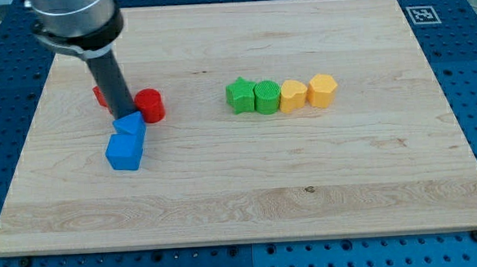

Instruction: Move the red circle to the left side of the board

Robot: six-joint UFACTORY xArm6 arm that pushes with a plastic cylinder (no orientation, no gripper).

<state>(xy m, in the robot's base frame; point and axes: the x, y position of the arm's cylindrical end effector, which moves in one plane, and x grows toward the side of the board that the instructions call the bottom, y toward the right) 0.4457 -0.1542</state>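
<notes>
The red circle (150, 104) stands on the left part of the wooden board (250, 190). My tip (125, 114) is just to its left, touching or almost touching it. A second red block (100, 95) is mostly hidden behind the rod, at the rod's left. Two blue blocks sit right below the tip: a smaller one (132, 125) and a blue cube (125, 152) under it.
A row of blocks lies right of the board's centre: a green star (239, 95), a green round block (267, 96), a yellow block (293, 95) and a yellow hexagon-like block (322, 90). A marker tag (421, 13) is at the top right corner.
</notes>
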